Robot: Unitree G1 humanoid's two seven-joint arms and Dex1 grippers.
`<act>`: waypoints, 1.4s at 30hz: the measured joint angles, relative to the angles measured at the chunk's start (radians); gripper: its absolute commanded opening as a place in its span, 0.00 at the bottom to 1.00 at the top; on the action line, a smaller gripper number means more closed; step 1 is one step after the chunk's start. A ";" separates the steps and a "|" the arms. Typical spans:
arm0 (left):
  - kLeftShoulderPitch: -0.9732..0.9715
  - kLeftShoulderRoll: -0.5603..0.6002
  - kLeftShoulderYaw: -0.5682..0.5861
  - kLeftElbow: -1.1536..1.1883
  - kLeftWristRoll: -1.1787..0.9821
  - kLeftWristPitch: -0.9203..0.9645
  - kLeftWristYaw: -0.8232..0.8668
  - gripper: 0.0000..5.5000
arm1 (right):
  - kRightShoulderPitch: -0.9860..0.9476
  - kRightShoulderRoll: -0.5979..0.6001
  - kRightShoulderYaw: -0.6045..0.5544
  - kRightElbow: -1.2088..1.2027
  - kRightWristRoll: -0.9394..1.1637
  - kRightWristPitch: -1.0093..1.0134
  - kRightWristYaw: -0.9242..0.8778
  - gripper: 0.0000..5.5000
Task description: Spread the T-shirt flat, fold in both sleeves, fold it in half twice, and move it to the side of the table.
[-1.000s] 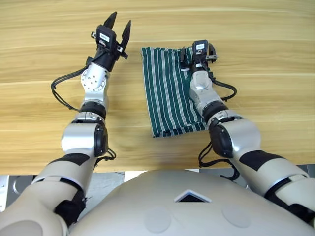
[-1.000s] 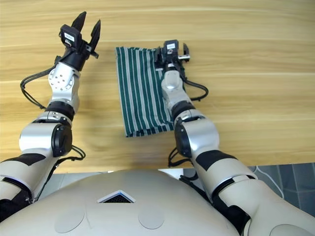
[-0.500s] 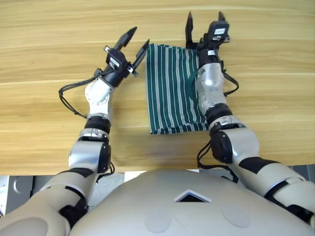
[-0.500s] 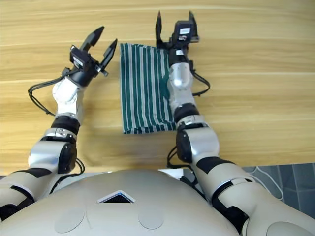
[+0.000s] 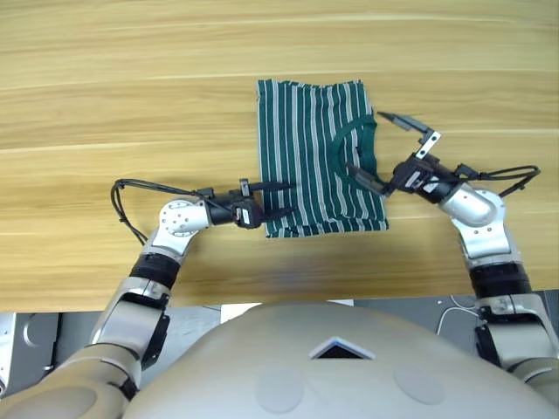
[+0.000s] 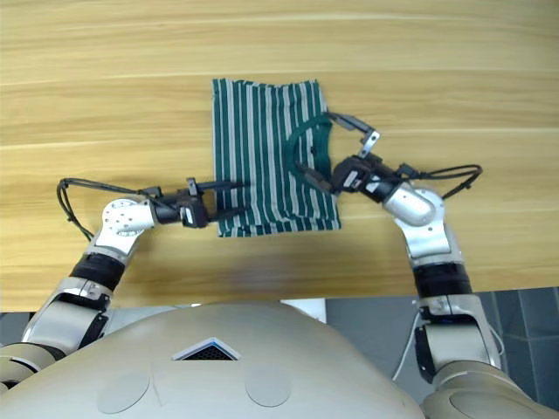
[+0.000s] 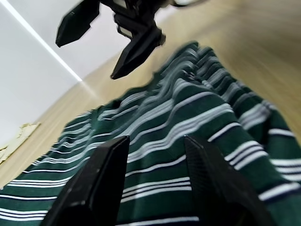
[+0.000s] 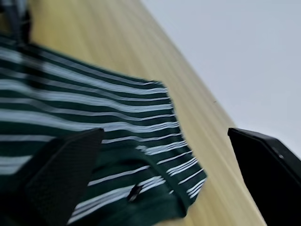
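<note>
Broadly, the wooden bench carries the green striped T-shirt at its middle, folded to a rectangle with the collar toward the right. The left pincer sits at its near left edge, partly spread, gripping nothing. The right pincer hovers by the collar, spread wide and empty. The cloth looks light, limp and likely to slide, so pinch every layer at an edge. No writing is legible.

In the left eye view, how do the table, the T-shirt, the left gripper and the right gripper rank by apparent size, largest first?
1. table
2. T-shirt
3. right gripper, with its fingers spread wide
4. left gripper, with a narrower opening, though it is close in length to the right gripper
</note>
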 measured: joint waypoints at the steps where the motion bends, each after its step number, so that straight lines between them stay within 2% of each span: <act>1: 0.000 0.007 -0.006 -0.008 0.016 0.002 0.009 0.40 | 0.021 -0.019 0.007 -0.009 0.000 0.000 0.018 0.89; 11: -0.047 0.035 -0.046 0.013 0.126 -0.009 0.145 0.40 | 0.078 -0.128 0.032 0.033 -0.060 -0.034 0.023 0.89; 23: -0.069 0.074 -0.108 0.029 0.121 -0.033 0.181 0.40 | 0.133 -0.204 0.006 0.041 -0.003 -0.073 0.002 0.89; 28: -0.006 0.151 -0.104 -0.079 0.056 -0.023 0.164 0.40 | 0.175 -0.209 -0.003 -0.043 0.097 -0.100 0.038 0.89; 31: 0.009 0.206 -0.023 -0.162 -0.012 0.007 0.181 0.40 | 0.195 -0.214 -0.008 -0.070 0.132 -0.115 0.054 0.89; 36: -0.002 0.229 0.076 -0.294 -0.199 0.036 0.194 0.40 | 0.208 -0.216 -0.015 -0.101 0.174 -0.120 0.077 0.89; 38: 0.006 0.250 0.079 -0.355 -0.292 0.049 0.155 0.40 | 0.225 -0.230 -0.016 -0.126 0.205 -0.132 0.095 0.89; 42: 0.123 0.397 0.014 -0.483 -0.377 0.072 -0.022 0.40 | 0.278 -0.275 -0.009 -0.196 0.244 -0.147 0.152 0.89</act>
